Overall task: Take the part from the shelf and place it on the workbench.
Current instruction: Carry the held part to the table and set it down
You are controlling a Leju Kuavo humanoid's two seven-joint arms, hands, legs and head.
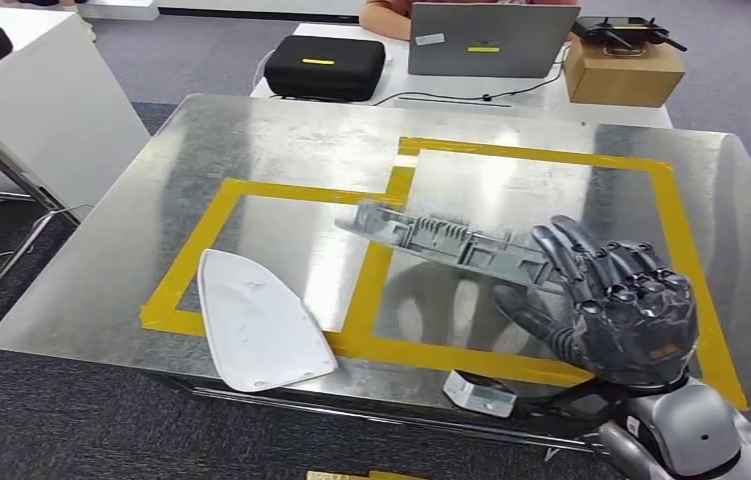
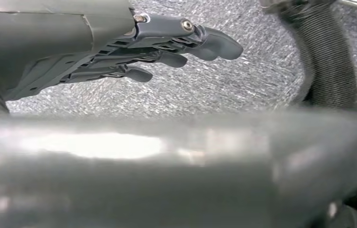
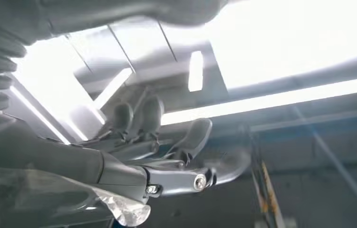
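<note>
The right hand (image 1: 619, 315), dark grey with a silver wrist, is raised over the near right part of the shiny metal workbench (image 1: 281, 135), its back toward the head camera and its fingers (image 1: 576, 245) spread and extended. Just beyond the fingertips lies the long grey ribbed plastic part (image 1: 446, 238), resting across the yellow tape outlines (image 1: 536, 152) on the workbench; whether the fingertips touch its near end cannot be told. Well to the left of the fingers, a white, flat, iron-shaped plastic piece (image 1: 256, 320) lies at the workbench's near edge. Below the hand, a small white block (image 1: 479, 392) fixed to the wrist sits in front of the workbench rim. The left hand (image 2: 133, 52) hangs over speckled grey carpet (image 2: 243, 80), its fingers (image 2: 164, 59) loosely straight, slightly apart, holding nothing.
</note>
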